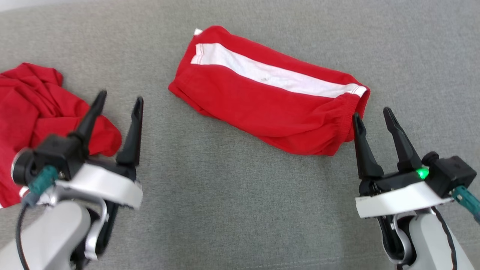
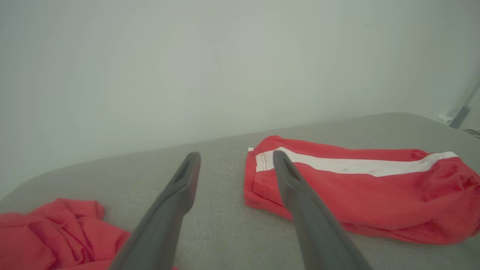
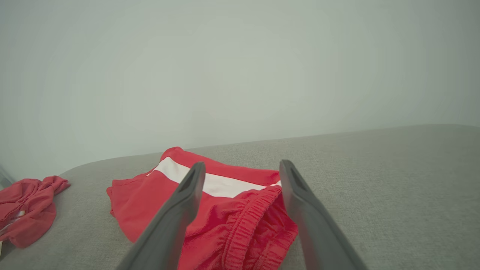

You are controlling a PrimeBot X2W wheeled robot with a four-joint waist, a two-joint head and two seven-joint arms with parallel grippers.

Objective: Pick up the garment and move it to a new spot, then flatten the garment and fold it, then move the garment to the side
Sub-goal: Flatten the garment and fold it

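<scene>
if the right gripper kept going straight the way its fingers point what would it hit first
Most likely the elastic waistband end of the folded red shorts, lying just ahead of the open right gripper. Its height is unclear, so it might skim over the cloth.

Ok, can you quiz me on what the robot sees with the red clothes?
1. What colour is the stripe on the folded red shorts? A white, B blue, C yellow.
2. Fill in: the crumpled red garment lies nearest the ___ gripper.
3. True or false: the right gripper is open and holds nothing.
Key: 1 A. 2 left, the left gripper. 3 true.
</scene>
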